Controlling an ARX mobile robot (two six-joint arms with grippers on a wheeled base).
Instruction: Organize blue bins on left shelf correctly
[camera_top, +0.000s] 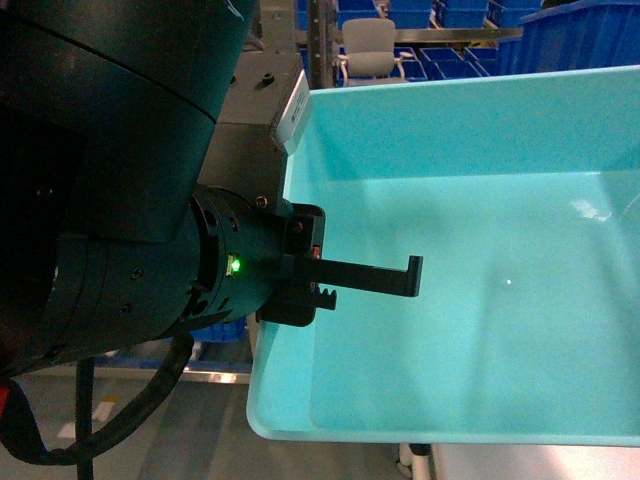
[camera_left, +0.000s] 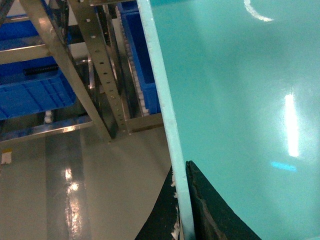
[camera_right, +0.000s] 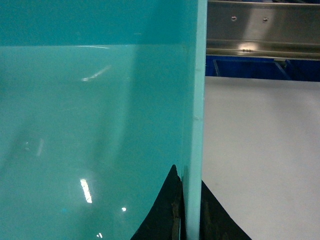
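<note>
The left shelf (camera_left: 95, 65) stands at the upper left in the left wrist view, its steel posts rising off the grey floor (camera_left: 65, 165), with royal-blue bins (camera_left: 35, 95) already parked on its tiers. You are well clear of it for now, so judge your approach line before you travel.

The turquoise bin (camera_top: 480, 260) fills most of the head view, carried in the air between both arms, empty and tipped slightly. Try to keep it level as you move; a tub this wide will probably swing if one arm leads the other.

Your left gripper (camera_top: 335, 280) is clamped over the bin's left wall, one finger (camera_top: 380, 275) reaching inside, the other outside. Your right gripper (camera_right: 192, 215) likewise pinches the right wall, a finger on each side of the rim. Both bites look shallow, so my advice is slow, matched motion, and aim the bin squarely at a free tier before easing it on.
</note>
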